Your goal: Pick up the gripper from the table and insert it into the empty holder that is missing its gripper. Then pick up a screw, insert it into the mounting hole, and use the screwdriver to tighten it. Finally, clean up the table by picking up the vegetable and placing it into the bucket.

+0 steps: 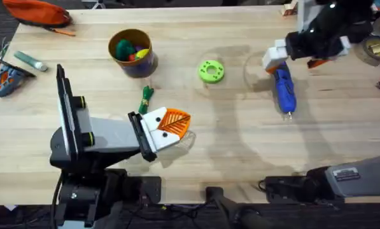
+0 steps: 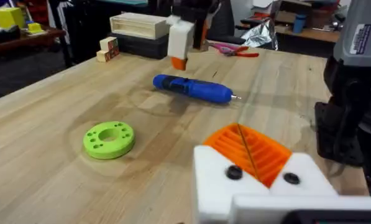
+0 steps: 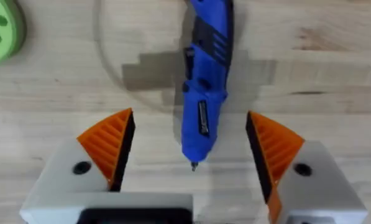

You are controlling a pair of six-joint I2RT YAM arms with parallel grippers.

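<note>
**Right fingers spread over screwdriver; left fingers closed near vegetable**

Right arm: reaches across the far right of the desk (image 1: 240, 140), wrist pitched down. Right gripper (image 3: 190, 144) hangs directly above the rear of the screwdriver (image 1: 284, 89), fingers spread wide, one orange ribbed pad on each side of the blue body, neither pad visibly touching it. Nothing held.

Left arm: folded low at the near left, forearm lying roughly level and pointing right. Left gripper (image 1: 170, 124) sits just above the desk surface, its two orange ribbed pads pressed together, fingers closed on nothing visible. One dark screw spot visible on each white finger mount in both wrist views.

Screwdriver: one, blue, lying flat on the desk at the far right, metal tip toward the near edge.

Vegetable (image 1: 145, 97): one, dark green with a tan end, lying on the desk between the bucket (image 1: 132, 52) and the left gripper, just beyond the fingers, not touching them.

Bucket: one, upright at far centre-left, yellow rim, containing coloured toy items (green, red, yellow).

Green disc (image 1: 211, 70): one, lime, with holes, flat on the desk between bucket and screwdriver, apart from both.

Labels: a white sticker on the grey right-arm link in the left wrist view, text too small to read. No other legible writing.
</note>
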